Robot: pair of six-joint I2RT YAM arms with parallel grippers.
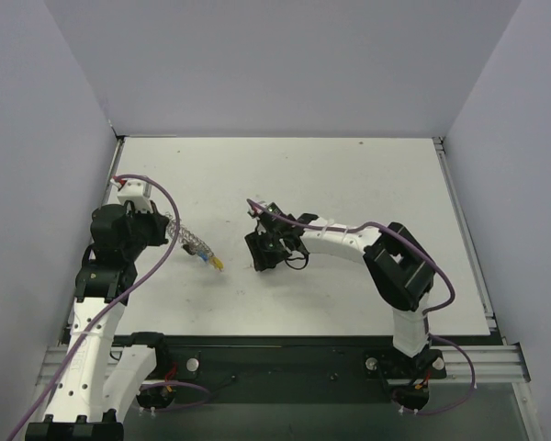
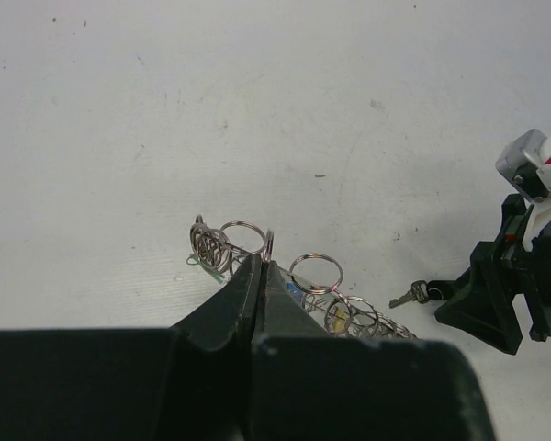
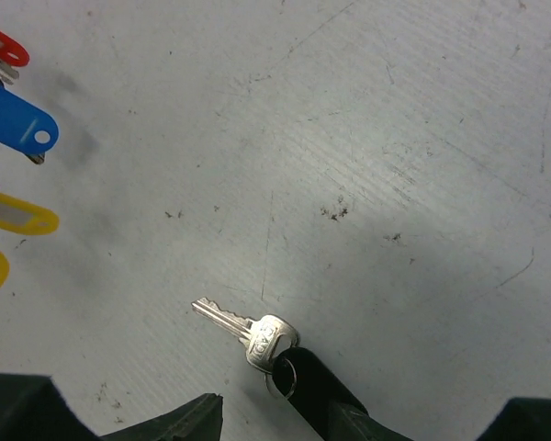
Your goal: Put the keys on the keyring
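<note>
My left gripper [image 2: 260,264] is shut on the keyring [image 2: 268,244], a silvery hoop strung with several small split rings [image 2: 316,274]. In the top view the keyring [image 1: 194,243] juts from the left gripper [image 1: 172,231], and a yellow tag [image 1: 216,264] hangs at its end. A silver key [image 3: 248,329] lies flat on the table, joined by a small ring [image 3: 280,375] to a black tag [image 3: 317,386]. My right gripper [image 3: 358,427] is open around that tag, with one fingertip [image 3: 188,418] left of it. The same key [image 2: 404,297] lies right of the keyring.
Red [image 3: 0,44], blue [image 3: 14,119] and two yellow tags [image 3: 14,217] hang at the left edge of the right wrist view. The right arm [image 1: 349,241] reaches left across the white table [image 1: 349,175]. Grey walls enclose the table on three sides.
</note>
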